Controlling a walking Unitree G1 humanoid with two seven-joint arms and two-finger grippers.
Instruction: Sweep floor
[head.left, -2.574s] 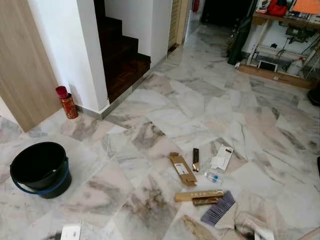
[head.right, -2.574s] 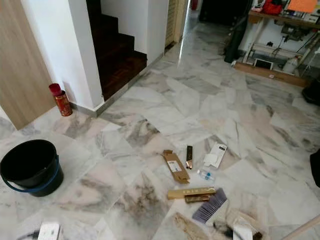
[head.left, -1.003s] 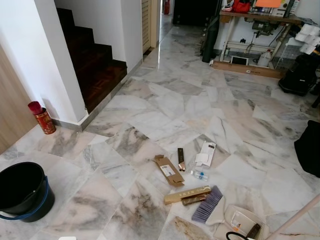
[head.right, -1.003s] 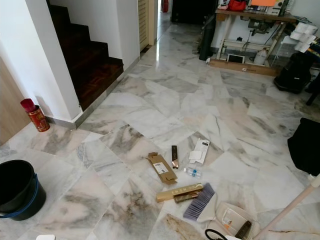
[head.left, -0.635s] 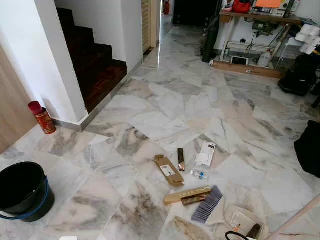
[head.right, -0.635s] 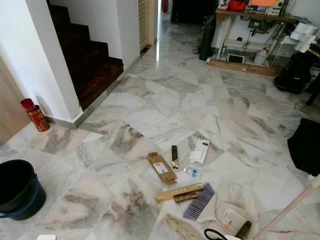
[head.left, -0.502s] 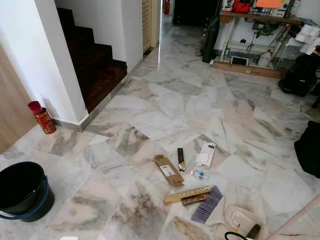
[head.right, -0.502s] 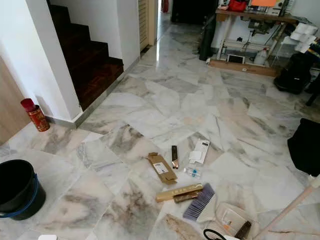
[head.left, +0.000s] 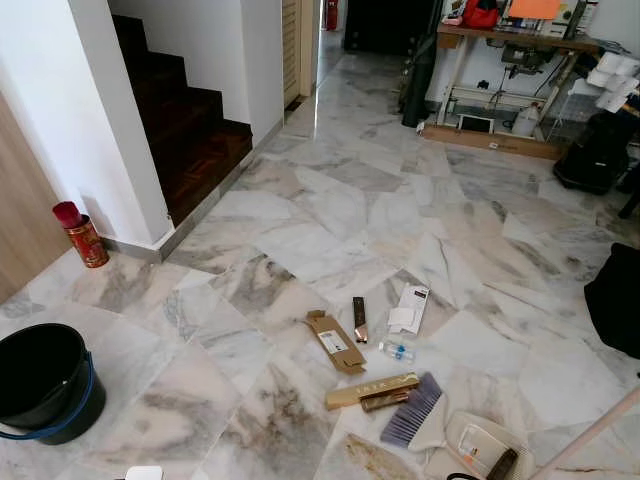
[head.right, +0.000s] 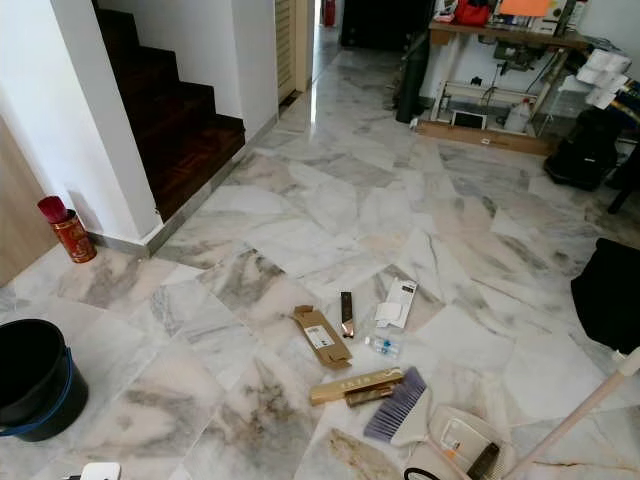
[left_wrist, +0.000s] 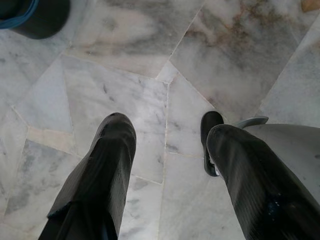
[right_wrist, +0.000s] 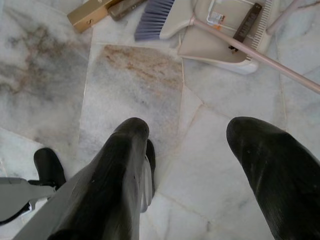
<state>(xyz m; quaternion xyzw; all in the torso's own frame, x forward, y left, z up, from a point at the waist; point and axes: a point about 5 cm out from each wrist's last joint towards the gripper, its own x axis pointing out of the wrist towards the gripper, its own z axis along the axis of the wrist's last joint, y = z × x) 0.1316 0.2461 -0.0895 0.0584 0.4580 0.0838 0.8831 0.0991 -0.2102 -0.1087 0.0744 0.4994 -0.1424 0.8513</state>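
Since a moment ago your camera is drifting slightly; the litter is staying put. Your broom (head.right: 395, 410) is lying beside the dustpan (head.right: 465, 437), touching the gold box (head.right: 355, 385). Both the left gripper (left_wrist: 167, 150) and right gripper (right_wrist: 187, 145) are hanging spread, empty, above the marble floor (head.left: 330, 200).

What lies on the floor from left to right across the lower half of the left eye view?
Black bucket → flat cardboard box → long gold box → small clear bottle → broom head → dustpan.
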